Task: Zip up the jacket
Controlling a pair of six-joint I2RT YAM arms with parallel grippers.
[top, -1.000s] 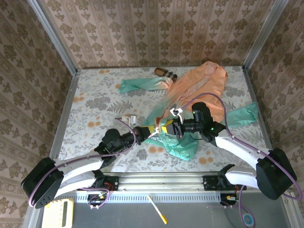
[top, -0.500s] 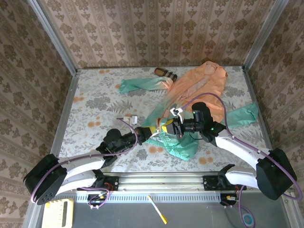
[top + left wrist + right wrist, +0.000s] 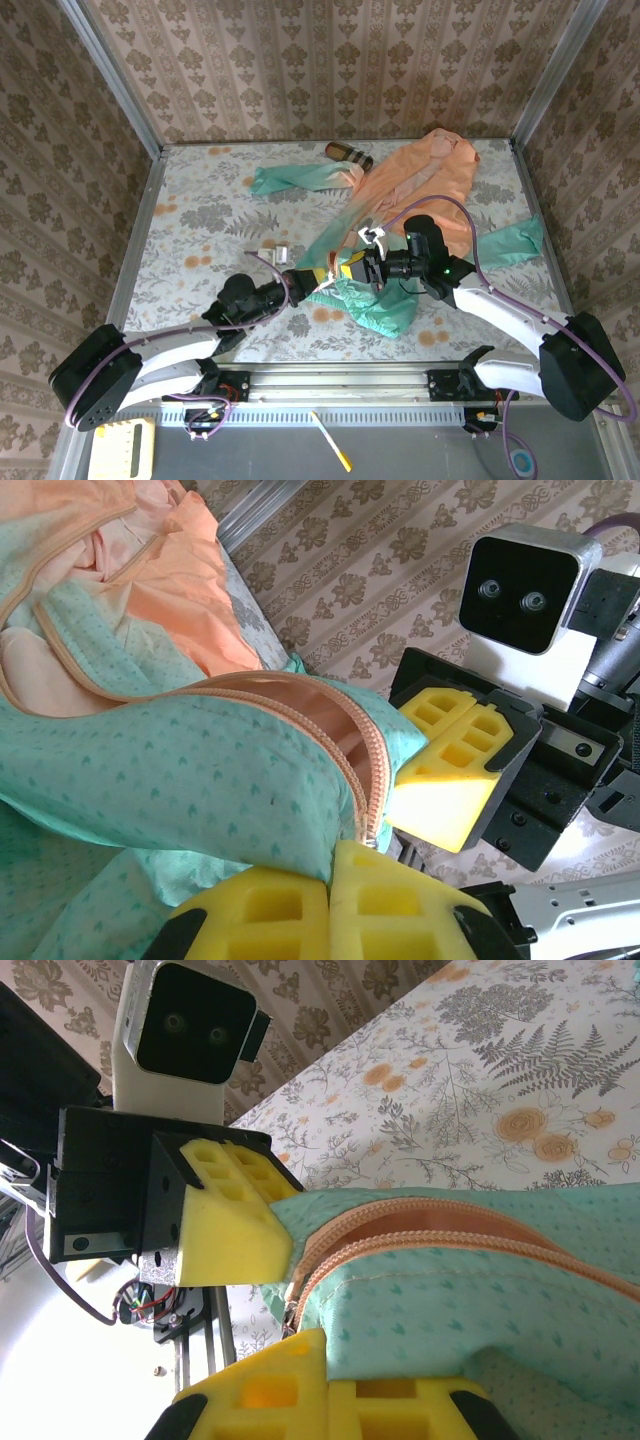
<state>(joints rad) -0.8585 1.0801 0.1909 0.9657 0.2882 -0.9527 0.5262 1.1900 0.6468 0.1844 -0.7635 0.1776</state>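
The thin peach-orange and mint-green fabric jacket [image 3: 415, 185] lay from the floral table's [image 3: 200, 230] far right corner toward its near edge; the left gripper [image 3: 320, 277] and right gripper [image 3: 352, 268], just beside each other, each pinched its mint hem by the zipper [image 3: 366, 780]

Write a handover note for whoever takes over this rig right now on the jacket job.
Left gripper: shut on the jacket hem at the zipper's lower end.
Right gripper: shut on the hem across the zipper, facing the left one.
Jacket: orange top toward the far right, mint hem bunched near the front centre.
Done: both hem edges pinched.
Left: zipper open; join the ends, zip up.
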